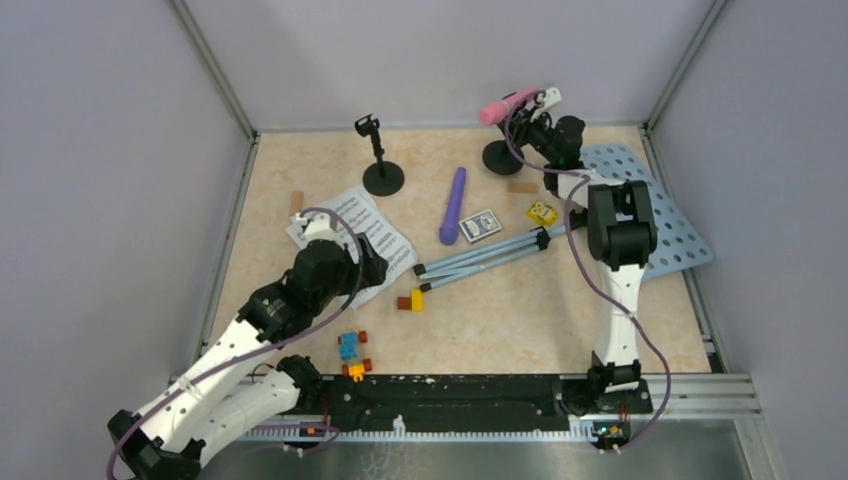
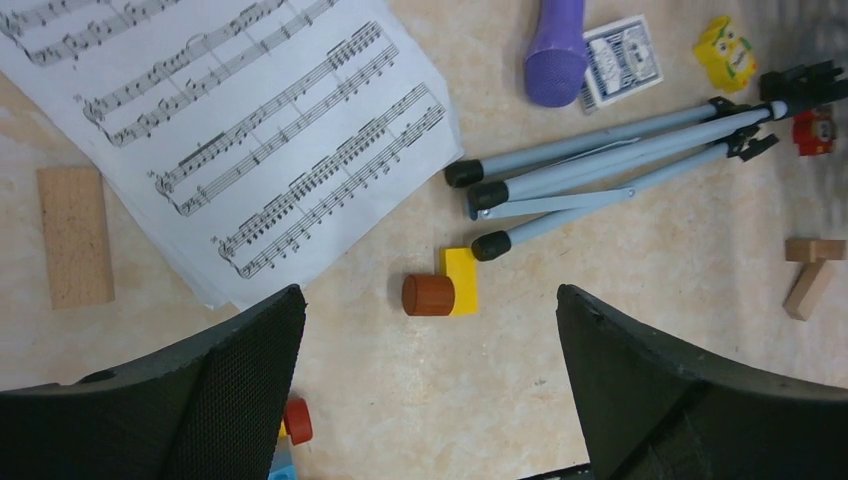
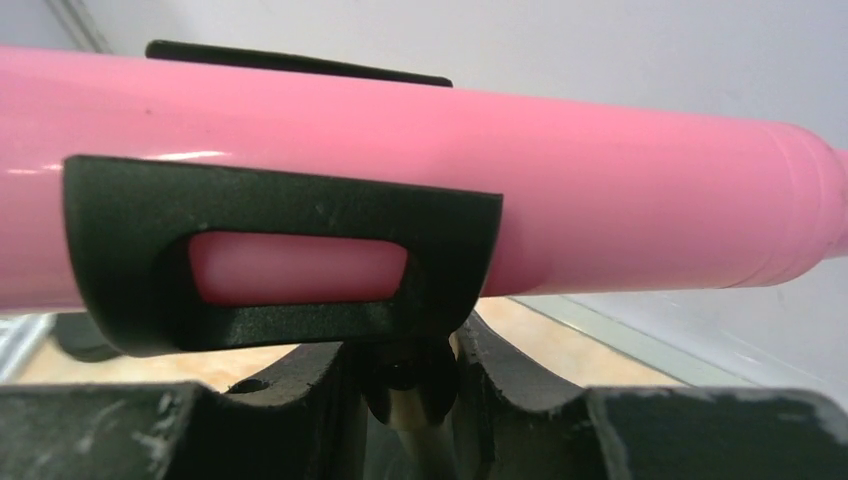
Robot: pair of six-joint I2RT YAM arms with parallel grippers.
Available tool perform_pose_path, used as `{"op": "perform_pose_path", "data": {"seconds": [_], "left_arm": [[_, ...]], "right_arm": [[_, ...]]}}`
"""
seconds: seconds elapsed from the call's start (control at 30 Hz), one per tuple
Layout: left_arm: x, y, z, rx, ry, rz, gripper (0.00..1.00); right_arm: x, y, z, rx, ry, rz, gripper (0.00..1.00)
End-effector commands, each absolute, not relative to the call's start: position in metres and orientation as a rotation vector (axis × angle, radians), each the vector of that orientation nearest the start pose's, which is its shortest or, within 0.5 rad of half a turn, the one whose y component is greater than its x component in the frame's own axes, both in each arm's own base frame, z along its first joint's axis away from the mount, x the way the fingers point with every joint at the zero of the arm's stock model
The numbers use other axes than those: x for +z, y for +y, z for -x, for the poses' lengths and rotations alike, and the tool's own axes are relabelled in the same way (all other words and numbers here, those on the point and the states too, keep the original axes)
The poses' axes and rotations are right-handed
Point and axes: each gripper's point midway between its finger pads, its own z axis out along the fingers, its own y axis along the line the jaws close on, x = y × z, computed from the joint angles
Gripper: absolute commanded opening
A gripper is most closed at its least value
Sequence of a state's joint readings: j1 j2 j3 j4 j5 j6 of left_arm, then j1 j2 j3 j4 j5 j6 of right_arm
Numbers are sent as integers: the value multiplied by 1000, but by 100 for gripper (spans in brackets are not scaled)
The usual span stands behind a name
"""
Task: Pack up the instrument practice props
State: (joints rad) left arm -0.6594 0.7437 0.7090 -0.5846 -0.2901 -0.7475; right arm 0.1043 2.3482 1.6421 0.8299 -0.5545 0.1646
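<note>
The pink microphone [image 3: 400, 170] runs off both sides of the right wrist view, and the stem of the mic holder [image 3: 280, 250] vanishes between the fingers [image 3: 290, 420] of the right gripper [image 3: 410, 395]. From above, the right arm [image 1: 620, 225] covers part of the music desk [image 1: 685, 230], the left arm [image 1: 300, 285] a corner of the sheet-music pages [image 1: 372, 225]; the left wrist view's top edge cuts the purple microphone [image 2: 557, 50]

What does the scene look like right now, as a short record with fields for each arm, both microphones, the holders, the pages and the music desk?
left arm: left gripper open, hovering over the table beside the white sheet-music pages
right arm: right gripper appears shut on the stem of the far black round-based mic holder
pink toy microphone: lying in that holder's clip
purple toy microphone: flat on the table
second black mic holder: upright, clip empty
pale blue perforated music desk: flat at right, tripod legs folded together
</note>
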Motion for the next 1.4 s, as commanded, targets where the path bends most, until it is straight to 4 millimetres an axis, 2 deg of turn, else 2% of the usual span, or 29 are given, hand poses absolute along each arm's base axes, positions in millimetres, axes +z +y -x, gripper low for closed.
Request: {"op": "perform_pose_path", "data": {"seconds": [0.0, 0.03, 0.07, 0.2, 0.23, 0.27, 0.3, 0.33, 0.4, 0.53, 0.6, 0.67, 0.8, 0.9, 0.97, 1.13, 1.23, 1.37], "left_arm": [[242, -143, -229, -552, 2007, 189, 99], [254, -144, -229, -567, 1988, 163, 99], [265, -147, -228, -581, 1970, 133, 99], [307, -151, -224, -622, 1909, 42, 99], [316, -152, -223, -629, 1895, 27, 99], [327, -152, -221, -639, 1879, 15, 99], [337, -152, -219, -650, 1862, 7, 99], [346, -153, -217, -665, 1848, -6, 99], [367, -156, -212, -708, 1813, -30, 99], [386, -175, -204, -805, 1804, -129, 99], [388, -193, -197, -878, 1811, -232, 99], [381, -206, -193, -919, 1844, -317, 99], [360, -219, -196, -929, 1893, -395, 99], [348, -232, -192, -964, 1913, -443, 99], [345, -244, -186, -982, 1915, -466, 99], [341, -278, -167, -1033, 1908, -514, 99], [324, -295, -160, -1036, 1956, -546, 99], [294, -297, -167, -927, 2012, -564, 99]], "right_arm": [[391, 191, -551, 557, 977, 448, 0], [400, 196, -533, 547, 969, 452, 0], [402, 202, -516, 533, 980, 460, 0], [401, 213, -446, 472, 1064, 433, 0], [395, 215, -428, 444, 1083, 438, 0], [380, 221, -408, 438, 1123, 446, 0], [376, 222, -391, 430, 1143, 448, 0], [382, 218, -370, 421, 1143, 431, 0], [371, 216, -340, 432, 1189, 410, 0], [338, 213, -289, 453, 1286, 386, 0], [321, 213, -266, 458, 1324, 387, 0], [306, 215, -242, 481, 1346, 389, 0], [266, 215, -218, 509, 1394, 380, 0], [238, 222, -210, 551, 1423, 369, 0], [227, 229, -208, 605, 1424, 347, 0], [213, 248, -213, 633, 1412, 352, 0], [217, 254, -217, 645, 1380, 327, 0], [218, 258, -215, 676, 1350, 330, 0]]}}
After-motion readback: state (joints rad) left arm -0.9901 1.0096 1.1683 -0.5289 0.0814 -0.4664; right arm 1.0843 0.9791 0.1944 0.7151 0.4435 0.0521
